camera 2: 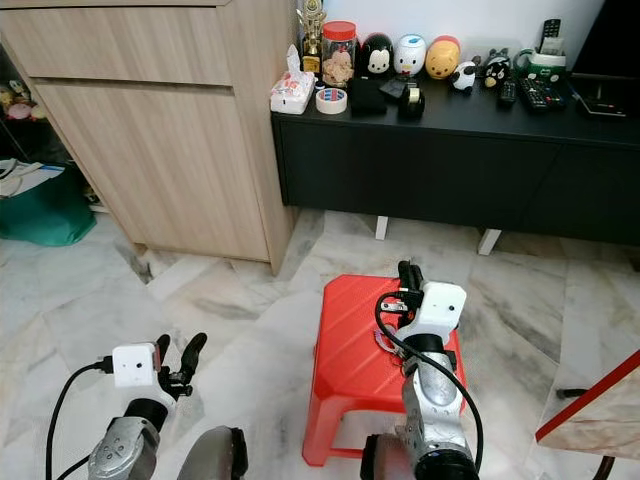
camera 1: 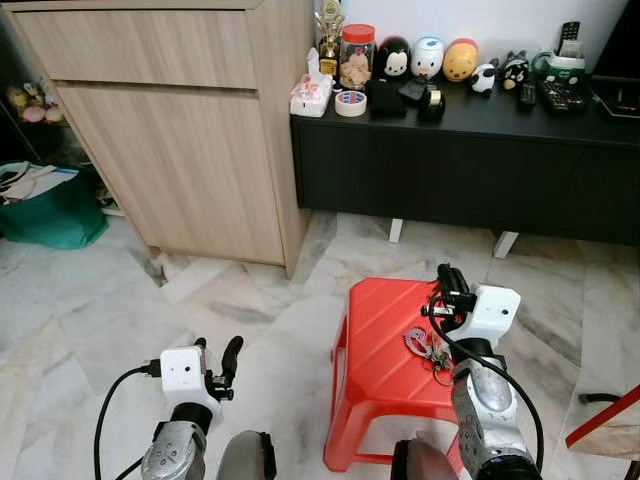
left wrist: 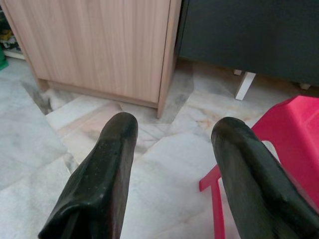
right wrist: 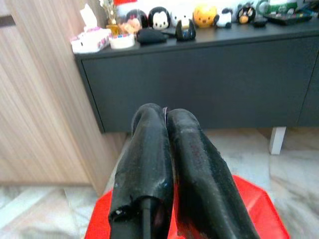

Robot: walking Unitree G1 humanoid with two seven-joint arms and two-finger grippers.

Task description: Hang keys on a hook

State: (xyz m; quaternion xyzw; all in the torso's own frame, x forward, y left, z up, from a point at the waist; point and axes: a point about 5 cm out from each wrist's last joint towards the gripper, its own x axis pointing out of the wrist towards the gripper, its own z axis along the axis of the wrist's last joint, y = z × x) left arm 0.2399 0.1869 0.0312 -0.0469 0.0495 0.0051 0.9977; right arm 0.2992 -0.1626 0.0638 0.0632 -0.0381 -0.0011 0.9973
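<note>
Overhead, right gripper (camera 1: 447, 279) clenched above red stool (camera 1: 385, 345), keys (camera 1: 428, 347) beneath, left gripper (left wrist: 172, 149) released.

Red stool (camera 1: 385, 350), black sideboard (camera 1: 480, 175), veined grey marble floor (camera 1: 90, 320).

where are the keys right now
In the left eye view the keys lie on the red stool, below the right gripper, on the robot's right.

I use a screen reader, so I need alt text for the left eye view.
The right end effector hovers over a red plastic stool where a bunch of keys lies. The left end effector hangs open above marble floor, facing a wooden cabinet and black sideboard.
</note>
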